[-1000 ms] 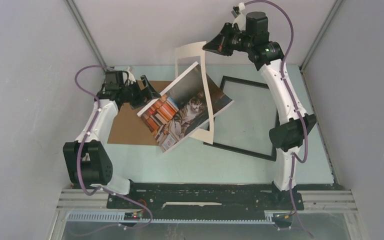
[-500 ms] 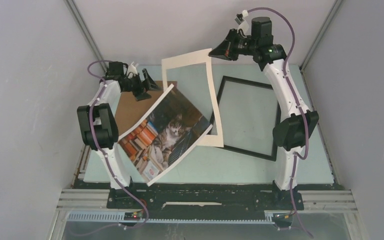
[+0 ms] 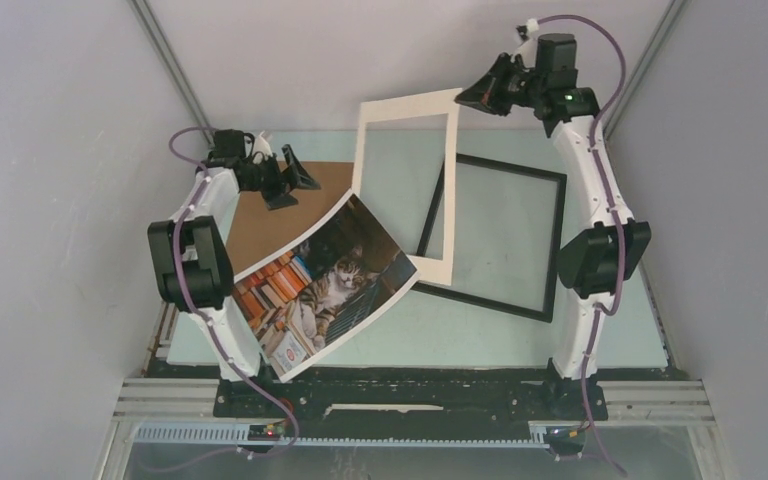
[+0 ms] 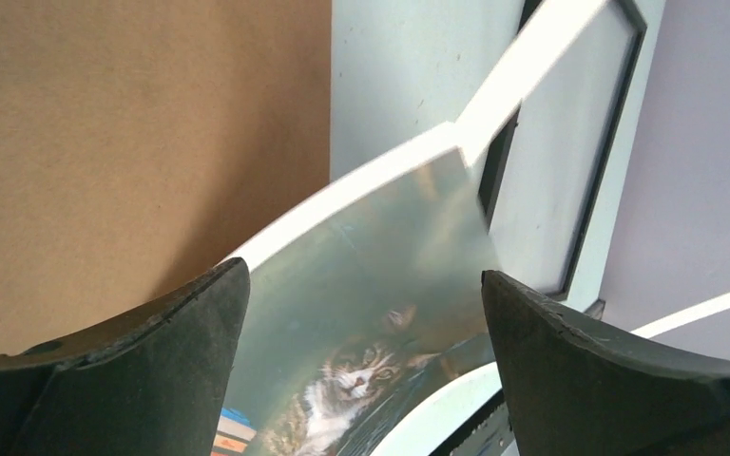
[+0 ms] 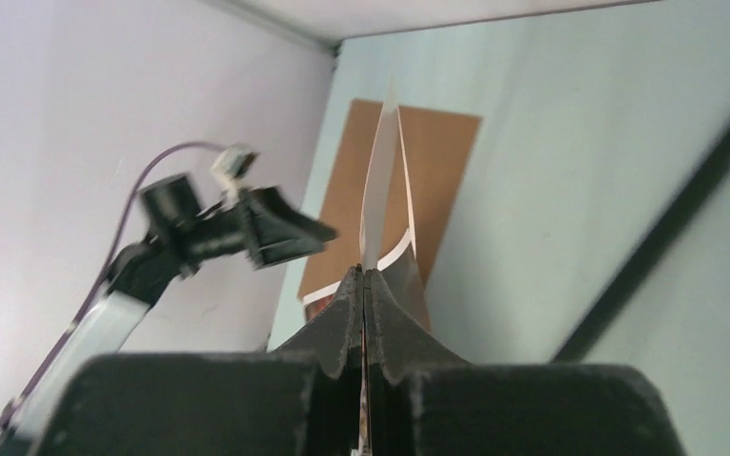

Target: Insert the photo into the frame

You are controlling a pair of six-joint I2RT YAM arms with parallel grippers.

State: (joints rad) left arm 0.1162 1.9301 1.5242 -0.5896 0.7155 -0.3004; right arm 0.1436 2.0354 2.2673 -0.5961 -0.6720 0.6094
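The photo [image 3: 325, 285], a glossy print of a grey cat beside orange and blue book spines, lies bowed on the near left of the table, and its near corner reaches the left arm's base. Nothing grips it. My left gripper [image 3: 295, 178] hangs open above its far edge; in the left wrist view the photo [image 4: 371, 275] shows between the spread fingers [image 4: 162, 351]. The black frame [image 3: 550, 250] lies flat at the right. My right gripper [image 3: 470, 97] is shut on the top corner of a white mat [image 3: 405, 105], holding it upright between photo and frame.
A brown cardboard board [image 3: 260, 215] lies flat under the left gripper at the back left. Grey walls close in the table on three sides. The mat's lower edge [image 3: 435, 275] rests across the frame's left side, close to the photo's right corner.
The right gripper has swung the mat to the right, off the photo. The photo has dropped toward the near left. The left arm has drawn back, its gripper open throughout.
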